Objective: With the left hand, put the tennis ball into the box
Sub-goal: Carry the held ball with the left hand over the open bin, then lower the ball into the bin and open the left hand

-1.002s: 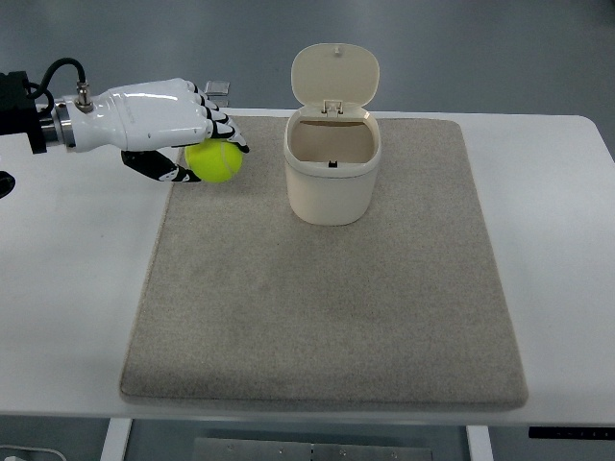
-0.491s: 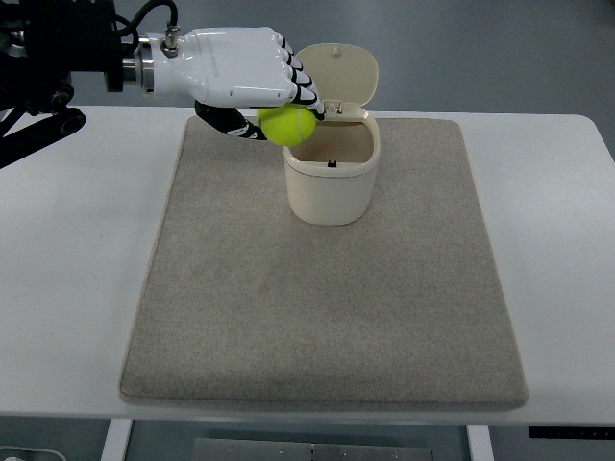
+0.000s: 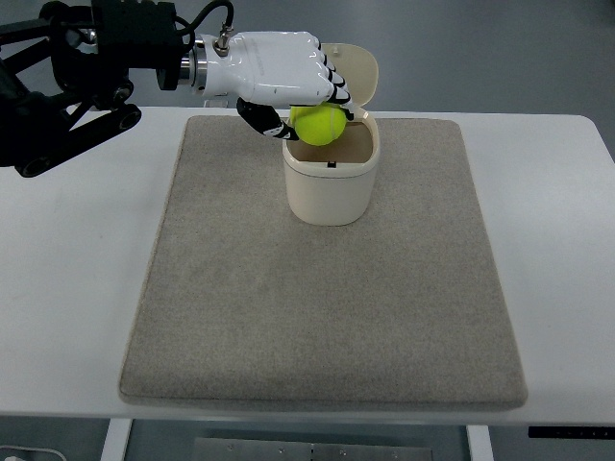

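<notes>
My left hand [image 3: 309, 110], white with black finger joints, comes in from the upper left and is shut on a yellow-green tennis ball [image 3: 319, 125]. The ball hangs right above the open mouth of a cream box [image 3: 332, 182] that stands on the far middle of the mat. The box's hinged lid [image 3: 360, 69] is tipped up behind it, partly hidden by my hand. My right hand does not show.
A beige mat [image 3: 327, 288] covers most of the white table [image 3: 77, 288]. My left arm's black links [image 3: 67, 86] stretch over the table's far left corner. Bare mat lies in front of and beside the box.
My left hand has carried the ball rightward, from beside the box to above its opening.
</notes>
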